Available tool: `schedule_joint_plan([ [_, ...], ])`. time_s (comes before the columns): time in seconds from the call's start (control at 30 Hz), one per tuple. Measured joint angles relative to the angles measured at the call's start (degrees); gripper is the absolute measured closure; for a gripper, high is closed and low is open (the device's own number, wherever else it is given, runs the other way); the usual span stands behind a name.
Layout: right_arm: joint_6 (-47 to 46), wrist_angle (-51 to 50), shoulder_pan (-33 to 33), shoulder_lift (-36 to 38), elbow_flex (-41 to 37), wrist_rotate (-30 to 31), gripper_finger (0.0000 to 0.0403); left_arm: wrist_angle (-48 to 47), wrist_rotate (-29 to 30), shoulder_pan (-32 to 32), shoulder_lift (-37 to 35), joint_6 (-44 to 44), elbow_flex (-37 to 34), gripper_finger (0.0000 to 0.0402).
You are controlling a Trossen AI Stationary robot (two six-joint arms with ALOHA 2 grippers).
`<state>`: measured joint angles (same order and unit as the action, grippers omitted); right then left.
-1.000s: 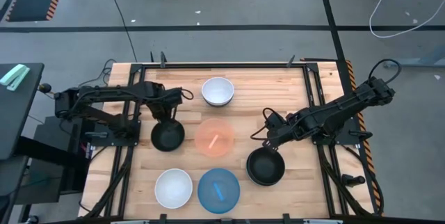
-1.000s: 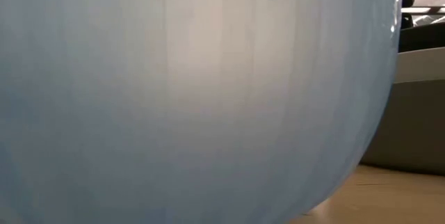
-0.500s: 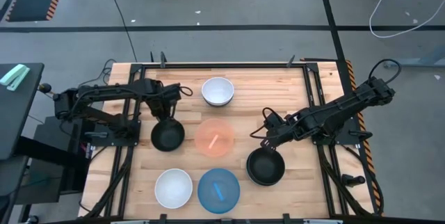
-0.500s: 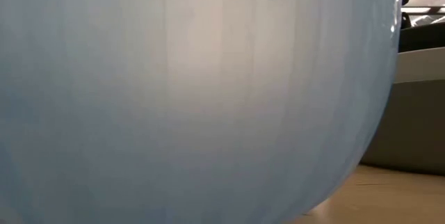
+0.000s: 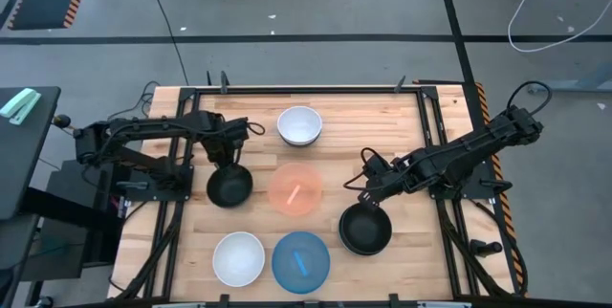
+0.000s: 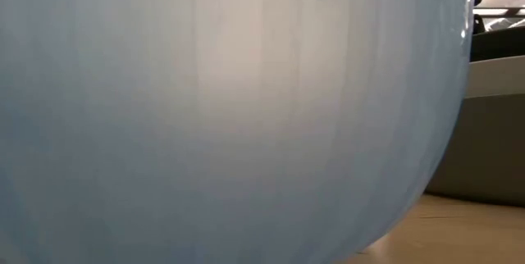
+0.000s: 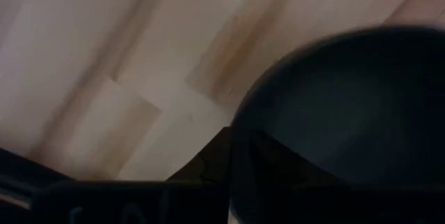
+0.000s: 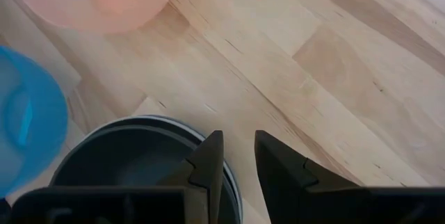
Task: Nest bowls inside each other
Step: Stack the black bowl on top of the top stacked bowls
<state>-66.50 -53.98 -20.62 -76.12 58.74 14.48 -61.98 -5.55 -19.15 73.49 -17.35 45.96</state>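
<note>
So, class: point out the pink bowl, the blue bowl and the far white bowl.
pink bowl (image 5: pixel 295 188), high view, inner floor.
blue bowl (image 5: pixel 300 261), high view, inner floor.
far white bowl (image 5: pixel 299 125), high view, inner floor.

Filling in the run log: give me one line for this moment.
left gripper: at black bowl's rim | right gripper: fingers above rim of black bowl stack | salmon-pink translucent bowl: untouched

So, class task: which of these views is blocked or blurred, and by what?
Low view: the blue bowl sits right against the lens, a soft pale blur filling nearly the whole frame. Left wrist view: dim and out of focus, a black bowl looming close. Right wrist and high views: sharp and evenly lit.
</note>
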Motion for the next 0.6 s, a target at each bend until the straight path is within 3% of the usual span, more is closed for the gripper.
schedule_joint_plan([
  [0.2, 0.0, 0.0, 0.0, 0.0, 0.0, 0.0, 0.0312, 1.44, -3.09, -1.32, 0.0, -1.52, -3.33, 0.0349],
  [0.6, 0.0, 0.0, 0.0, 0.0, 0.0, 0.01, 0.0312, 3.52, -8.26, -1.32, -0.15, -1.42, -0.21, 0.0342],
])
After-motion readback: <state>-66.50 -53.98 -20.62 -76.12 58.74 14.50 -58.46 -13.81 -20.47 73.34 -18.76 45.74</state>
